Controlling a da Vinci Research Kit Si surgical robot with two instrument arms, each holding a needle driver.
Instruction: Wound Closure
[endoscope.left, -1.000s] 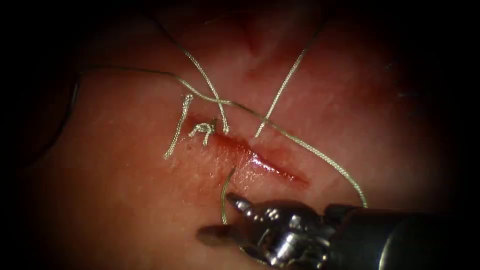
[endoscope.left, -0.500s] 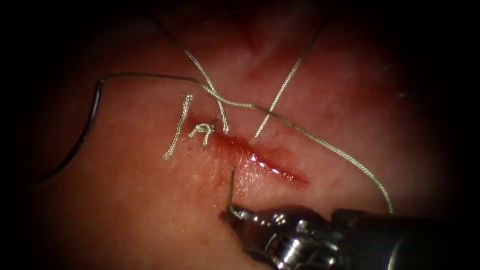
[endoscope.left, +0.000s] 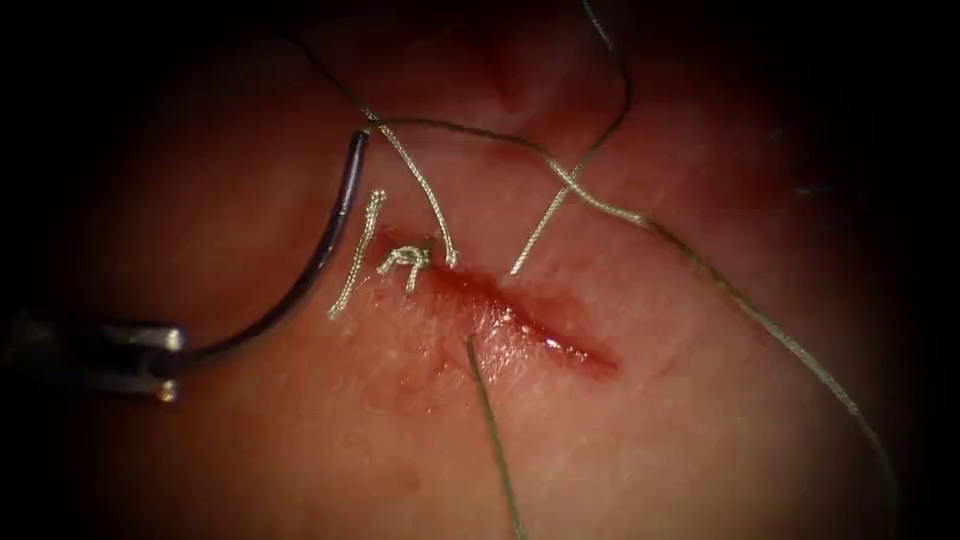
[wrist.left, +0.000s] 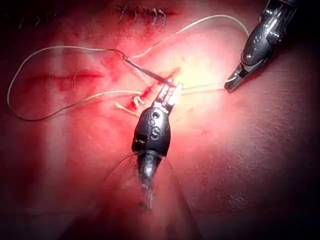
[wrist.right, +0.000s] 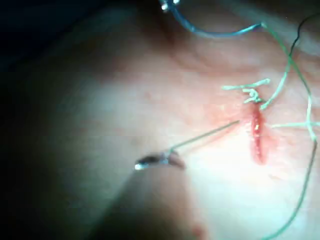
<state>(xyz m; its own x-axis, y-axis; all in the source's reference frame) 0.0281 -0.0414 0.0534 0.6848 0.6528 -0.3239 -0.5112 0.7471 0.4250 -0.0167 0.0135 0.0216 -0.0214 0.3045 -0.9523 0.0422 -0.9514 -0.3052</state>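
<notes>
In the endoscope view my left tool (endoscope.left: 165, 365) comes in from the left, shut on the curved needle (endoscope.left: 300, 280) near its point. The needle is out of the tissue, arching up on the left of the cut (endoscope.left: 530, 325). From its tail the long thread (endoscope.left: 700, 265) runs across above the cut and down to the right. A second strand (endoscope.left: 490, 420) leaves the tissue on the cut's left lip and runs straight down, taut. In the right wrist view my right tool (wrist.right: 150, 161) is shut on this strand, away from the cut. The left wrist view shows both the left tool (wrist.left: 170, 95) and the right tool (wrist.left: 232, 85).
A tied knot (endoscope.left: 405, 260) with short cut ends sits at the cut's upper left end. Red fluid wets the cut and the tissue (endoscope.left: 300, 440) around it. Loose lengths of thread cross above the knot. An older row of stitches (wrist.left: 142, 12) lies farther off.
My right tool shut on the strand by the cut and drew back down out of the endoscope view, pulling it taut. The left tool brought the needle rightward into view.
</notes>
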